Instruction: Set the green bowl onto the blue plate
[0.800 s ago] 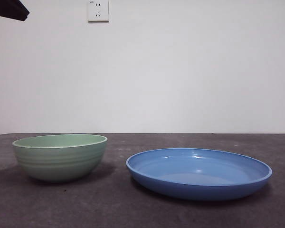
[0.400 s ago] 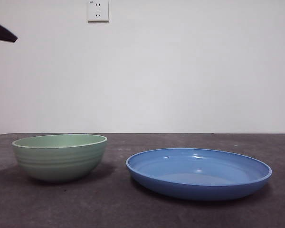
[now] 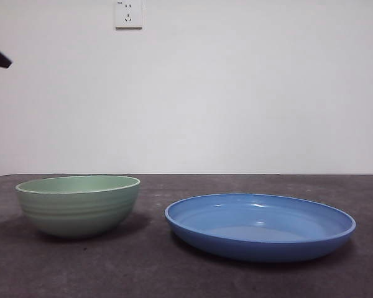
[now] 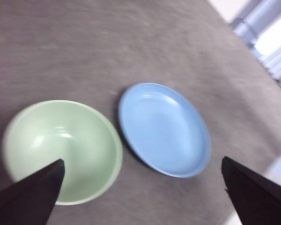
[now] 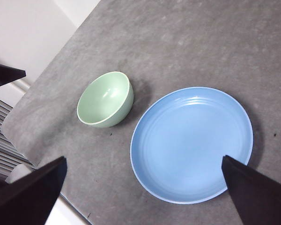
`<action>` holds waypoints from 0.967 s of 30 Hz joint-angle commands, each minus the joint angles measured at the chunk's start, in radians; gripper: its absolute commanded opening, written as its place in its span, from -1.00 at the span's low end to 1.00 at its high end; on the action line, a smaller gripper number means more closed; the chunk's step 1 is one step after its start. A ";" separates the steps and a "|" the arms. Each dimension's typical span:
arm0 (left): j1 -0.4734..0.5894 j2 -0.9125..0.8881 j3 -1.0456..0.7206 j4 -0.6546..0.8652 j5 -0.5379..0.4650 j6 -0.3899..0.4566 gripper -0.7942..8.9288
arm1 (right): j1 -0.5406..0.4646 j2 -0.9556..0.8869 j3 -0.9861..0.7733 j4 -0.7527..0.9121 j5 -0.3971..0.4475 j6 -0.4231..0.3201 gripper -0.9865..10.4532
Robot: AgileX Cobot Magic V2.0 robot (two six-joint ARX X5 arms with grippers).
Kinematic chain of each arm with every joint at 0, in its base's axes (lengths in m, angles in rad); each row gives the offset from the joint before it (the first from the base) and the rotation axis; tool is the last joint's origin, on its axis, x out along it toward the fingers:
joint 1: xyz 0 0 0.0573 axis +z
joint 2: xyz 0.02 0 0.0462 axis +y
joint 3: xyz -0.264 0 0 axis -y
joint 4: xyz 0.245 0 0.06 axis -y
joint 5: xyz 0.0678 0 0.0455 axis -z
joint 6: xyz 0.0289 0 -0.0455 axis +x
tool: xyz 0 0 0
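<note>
The blue plate (image 3: 260,226) was seen nearest the desk's (image 3: 186,279) front edge, empty, with the green bowl (image 3: 78,205) beside it, a little farther back, also empty and untouched. Since a second before, a black arm tip at the front view's upper corner had dropped lower, suggesting the approach had begun. The left claw (image 4: 140,197) was held apart above the bowl; the right claw (image 5: 143,197) waited, likewise apart.

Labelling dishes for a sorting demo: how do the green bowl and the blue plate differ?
The green bowl is pale mint green; the blue plate is glossy medium blue. The bowl is deep with steep walls; the plate is shallow with a low sloping rim. The plate is clearly wider. The bowl's outer wall has faint horizontal ridges; the plate's looks smooth. Both are round, empty, upright and standing apart on the table.
</note>
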 commanded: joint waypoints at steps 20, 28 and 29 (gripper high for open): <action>-0.002 0.482 0.042 -0.006 -0.273 -0.012 0.43 | 0.003 0.003 0.018 0.010 0.000 -0.003 0.27; -0.002 0.679 0.111 0.017 -0.290 -0.013 0.40 | 0.003 0.003 0.018 0.009 0.000 -0.003 0.27; -0.002 0.697 0.123 0.016 -0.303 -0.012 0.36 | 0.003 0.003 0.018 0.009 0.000 -0.003 0.27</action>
